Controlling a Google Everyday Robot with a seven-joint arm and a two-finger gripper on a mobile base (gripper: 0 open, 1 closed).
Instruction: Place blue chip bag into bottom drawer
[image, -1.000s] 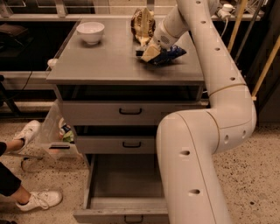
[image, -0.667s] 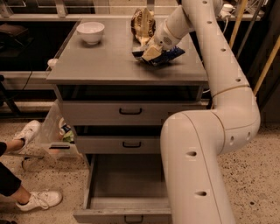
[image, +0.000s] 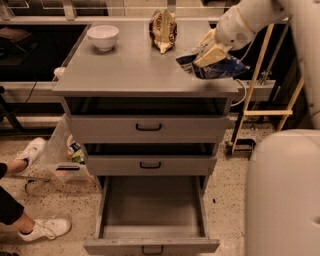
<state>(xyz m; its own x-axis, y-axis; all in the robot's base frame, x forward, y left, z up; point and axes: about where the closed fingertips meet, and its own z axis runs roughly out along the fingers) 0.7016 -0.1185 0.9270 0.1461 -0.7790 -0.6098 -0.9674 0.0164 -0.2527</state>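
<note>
The blue chip bag (image: 227, 67) is at the right front corner of the grey cabinet top (image: 130, 70), partly over the edge. My gripper (image: 205, 57) comes in from the upper right and is shut on the bag's left end, holding it just above the top. The bottom drawer (image: 150, 205) is pulled open below, its plain grey tray showing nothing inside. The two drawers above it are closed.
A white bowl (image: 103, 36) and an upright brown chip bag (image: 163, 30) stand at the back of the cabinet top. My white arm body (image: 285, 195) fills the lower right. A person's shoes (image: 47, 227) and a plastic bin (image: 67, 152) are at the left.
My gripper has moved right and toward the front edge with the blue chip bag in it, away from the brown chip bag.
</note>
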